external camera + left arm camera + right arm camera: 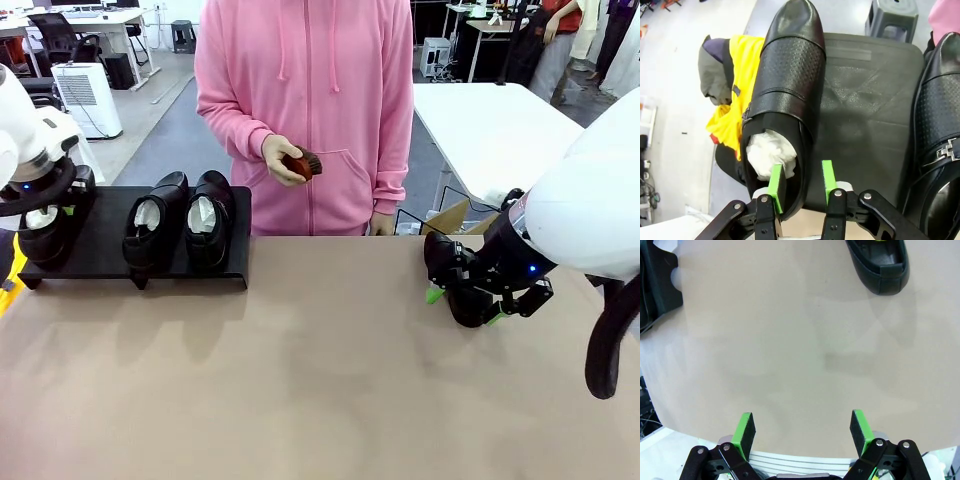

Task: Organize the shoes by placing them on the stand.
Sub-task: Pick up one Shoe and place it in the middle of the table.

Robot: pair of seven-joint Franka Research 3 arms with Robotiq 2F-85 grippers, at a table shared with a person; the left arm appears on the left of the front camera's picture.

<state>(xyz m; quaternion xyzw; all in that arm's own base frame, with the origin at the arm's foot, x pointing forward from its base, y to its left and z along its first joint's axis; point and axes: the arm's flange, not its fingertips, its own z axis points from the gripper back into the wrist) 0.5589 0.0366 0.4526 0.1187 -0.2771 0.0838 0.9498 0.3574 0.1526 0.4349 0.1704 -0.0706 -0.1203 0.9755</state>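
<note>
Not gripped, shoe (787, 95) overhanging stand (865, 115) edge

The premises were a robotics laboratory set in an open-plan office. Two white robot arms (590, 200) stood at a beige work table (320, 380). Behind the table, to its far left, were white desks (100, 20), black office chairs (60, 35) and a white floor-standing appliance (88, 95) on grey flooring. To its far right stood another white table (495, 130), with further desks beyond.
</note>
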